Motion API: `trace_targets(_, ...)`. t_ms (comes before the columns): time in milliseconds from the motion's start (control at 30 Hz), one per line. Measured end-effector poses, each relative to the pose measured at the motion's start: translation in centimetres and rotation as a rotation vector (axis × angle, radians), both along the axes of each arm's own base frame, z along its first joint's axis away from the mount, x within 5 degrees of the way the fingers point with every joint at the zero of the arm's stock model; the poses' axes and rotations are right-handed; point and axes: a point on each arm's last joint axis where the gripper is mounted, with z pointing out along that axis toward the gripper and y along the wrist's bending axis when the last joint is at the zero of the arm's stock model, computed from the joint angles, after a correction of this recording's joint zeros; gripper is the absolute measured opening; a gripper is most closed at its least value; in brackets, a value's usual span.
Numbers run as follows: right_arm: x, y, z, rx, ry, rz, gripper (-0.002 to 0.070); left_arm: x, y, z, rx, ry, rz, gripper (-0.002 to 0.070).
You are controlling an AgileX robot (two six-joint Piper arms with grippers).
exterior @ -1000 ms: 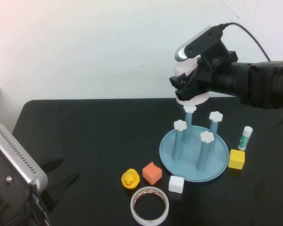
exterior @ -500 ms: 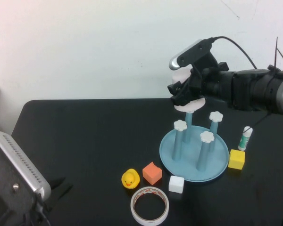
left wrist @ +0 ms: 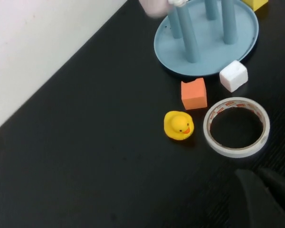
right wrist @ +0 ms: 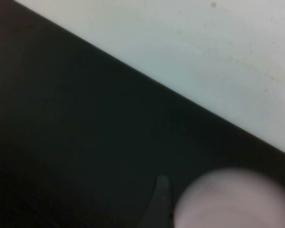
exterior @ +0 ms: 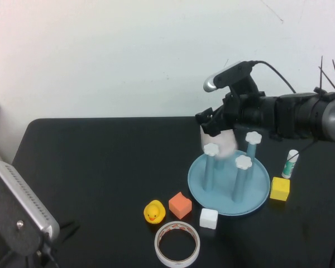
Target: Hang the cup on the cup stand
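Spanning the scene, the black table [exterior: 100, 167] carries the stand [exterior: 229, 192], its far-left post wearing the blurred cup [exterior: 226, 144]. The right gripper [exterior: 212, 124] hangs just above the cup, jaws spread. The left gripper [left wrist: 266, 190] hangs high near the table's near left edge, jaws pressed together.

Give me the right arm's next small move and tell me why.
Probably lift the right gripper straight up and away. Its jaws look open, and the cup, blurred, sits below them among the posts of the cup stand, seemingly over the rear post. Whether it has settled I cannot tell, so retreat slowly. The left gripper stays shut by the table's near left edge.
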Motion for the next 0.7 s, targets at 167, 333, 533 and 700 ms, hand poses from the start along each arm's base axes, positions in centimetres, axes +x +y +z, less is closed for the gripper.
trace_targets(167, 0.3, -0.7, 0.0, 0.005, 0.001, -0.012, 0.0660, -0.1, 0.1, -0.2, -0.028, 0.053, 0.037, 0.0000)
trace_targets(333, -0.2, -1.4, 1.0, 0.010, -0.006, -0.021, 0.0608, -1.3, 1.0, -0.3, -0.009, 0.112, 0.059, 0.0000)
trace_targets(533, -3.7, -2.7, 6.7, 0.037, -0.081, -0.019, 0.0260, -4.6, 3.9, 0.1, -0.142, 0.051, 0.125, 0.0000)
trace_targets(700, -8.7, -4.4, 12.1, 0.075, -0.170, -0.012, 0.0039, -7.0, 6.4, -1.3, -0.272, -0.030, 0.207, 0.0000)
